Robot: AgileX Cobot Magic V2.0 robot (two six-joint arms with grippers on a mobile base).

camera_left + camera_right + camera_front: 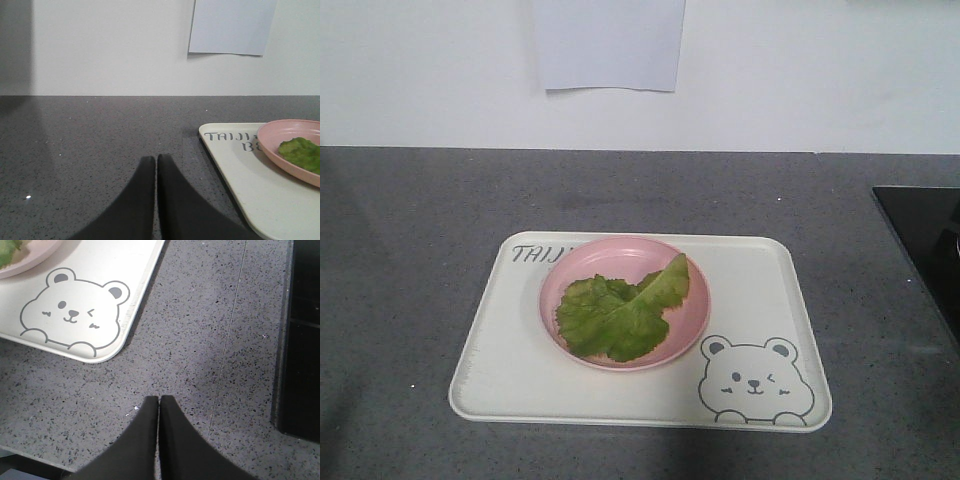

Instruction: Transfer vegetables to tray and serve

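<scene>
We find the lettuce [620, 315] lying in a pink plate [565, 275], and the plate sits on the tray [500, 370], left of centre, covering part of the lettering. So the leaves are over the tray but not on it directly.

Our left tool [156, 165] has its fingers pressed together, holding nothing, low over the tabletop [410, 250] just off the tray's left edge; the plate and leaves lie ahead and to its right. Our right tool [159, 404] is likewise closed and empty, off the tray's bear corner [70, 315], with the plate up and to its left, only part of it and some of the lettuce showing.

The leaves' long axis runs diagonally, from near-left to far-right across the plate. Which arm is closer is hard to call; the left sees more of the lettuce.

Nothing stands between either tool and the plate. A black panel [920, 240] lies well off to the right, and a paper sheet [610, 45] hangs on the wall behind.
</scene>
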